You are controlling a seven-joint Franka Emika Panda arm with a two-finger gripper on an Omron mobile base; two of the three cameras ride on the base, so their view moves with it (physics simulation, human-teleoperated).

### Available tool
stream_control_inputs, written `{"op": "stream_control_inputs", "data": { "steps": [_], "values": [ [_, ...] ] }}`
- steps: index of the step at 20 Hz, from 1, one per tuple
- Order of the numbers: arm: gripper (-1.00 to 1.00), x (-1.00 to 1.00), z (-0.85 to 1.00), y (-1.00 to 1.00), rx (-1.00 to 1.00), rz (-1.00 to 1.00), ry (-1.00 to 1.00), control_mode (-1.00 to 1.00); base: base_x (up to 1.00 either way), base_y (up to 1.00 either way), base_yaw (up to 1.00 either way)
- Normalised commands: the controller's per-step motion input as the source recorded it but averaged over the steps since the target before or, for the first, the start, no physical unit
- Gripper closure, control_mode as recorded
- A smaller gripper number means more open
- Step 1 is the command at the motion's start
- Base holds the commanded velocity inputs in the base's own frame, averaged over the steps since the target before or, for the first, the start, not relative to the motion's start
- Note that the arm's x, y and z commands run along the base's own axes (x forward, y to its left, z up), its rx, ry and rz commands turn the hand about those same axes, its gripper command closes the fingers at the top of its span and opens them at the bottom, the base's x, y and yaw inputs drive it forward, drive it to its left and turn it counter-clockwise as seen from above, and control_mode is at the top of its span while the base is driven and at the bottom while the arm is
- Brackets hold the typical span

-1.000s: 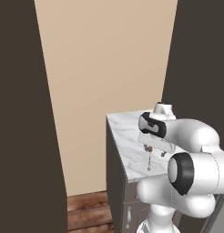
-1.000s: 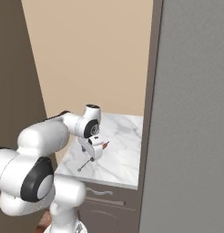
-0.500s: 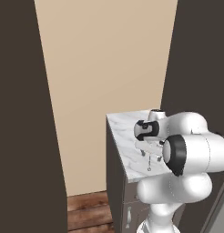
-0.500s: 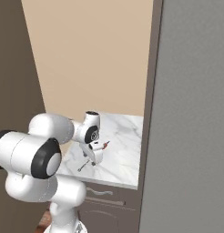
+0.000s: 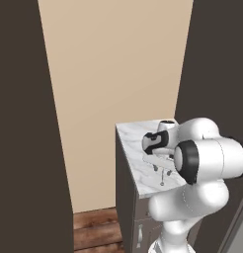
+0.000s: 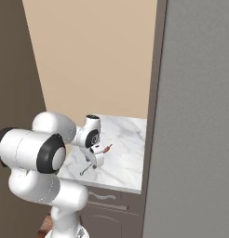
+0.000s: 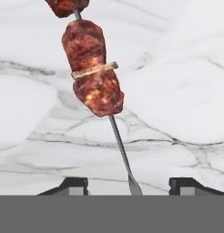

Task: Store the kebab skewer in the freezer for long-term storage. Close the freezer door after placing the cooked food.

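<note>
Since a second ago the arm's big white elbow has shifted only slightly in both base views, and it still sits between the cameras and the hand; the skewer lies where it lay.

Going by size, I see the freezer [image 6: 195, 121] as a tall matte-grey slab down the right side of the right base view. A beige wall [image 5: 113, 64] stands behind everything, with dark brown cabinets [image 5: 24, 123] flanking it. Below that is the white marble counter [image 6: 125, 139] on its dark base cabinet.

The gripper [image 6: 97, 159] is down at the counter, pointing at the marble, right over the kebab skewer [image 6: 94, 161]. In the left base view the gripper [image 5: 162, 168] shows just under the dark wrist joint, with the skewer's ring end poking out below it on the marble.

In the hand view the kebab skewer [image 7: 93, 79] lies flat on the marble with its bare metal shaft running down between the two dark fingertips [image 7: 75, 184]. Reddish-brown meat chunks sit toward the top of that picture. The jaws stand apart on either side of the shaft, with marble visible between each tip and the metal, so nothing is pinched.
</note>
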Motion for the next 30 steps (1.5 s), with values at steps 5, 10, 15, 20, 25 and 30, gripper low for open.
{"op": "stream_control_inputs", "data": {
  "steps": [5,10,15,20,25,30],
  "values": [
    [-1.0,0.0,-0.3,0.0,0.03,0.0,0.0,-1.0,0.0,0.0,0.0],
    [1.0,-0.02,-0.31,0.0,0.04,0.0,0.0,-1.0,0.0,0.0,0.0],
    [1.0,-0.02,-0.24,0.0,0.03,0.0,0.0,-1.0,0.0,0.0,0.0],
    [1.0,0.0,-0.08,0.06,0.01,0.0,0.0,-1.0,0.0,0.0,0.0],
    [1.0,0.0,-0.04,0.33,0.0,-0.01,0.0,-1.0,0.0,0.0,0.0],
    [1.0,0.01,0.0,0.24,0.0,0.0,0.0,-1.0,0.0,0.0,0.0]
  ]
}}
